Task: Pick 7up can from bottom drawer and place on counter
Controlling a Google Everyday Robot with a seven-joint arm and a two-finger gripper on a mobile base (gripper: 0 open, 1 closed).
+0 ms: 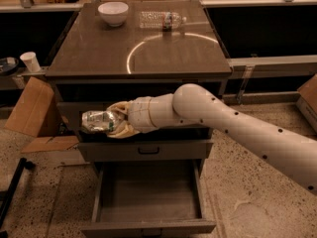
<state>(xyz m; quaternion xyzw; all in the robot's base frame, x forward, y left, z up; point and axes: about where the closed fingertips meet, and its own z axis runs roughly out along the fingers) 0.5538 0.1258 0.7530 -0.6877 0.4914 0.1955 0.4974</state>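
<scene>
My gripper (110,121) is shut on the 7up can (97,121), a dented silvery can with green marks. It holds the can in the air in front of the cabinet's upper drawer fronts, left of centre, below the counter's front edge. The bottom drawer (148,226) is pulled out, and nothing shows in its tray. The counter (104,53) is a glossy brown slab above the gripper. My white arm reaches in from the lower right.
A white bowl (113,13) and a clear plastic bottle (161,20) sit at the back of the counter. A cardboard box (30,108) and a paper cup (31,61) are to the left of the cabinet.
</scene>
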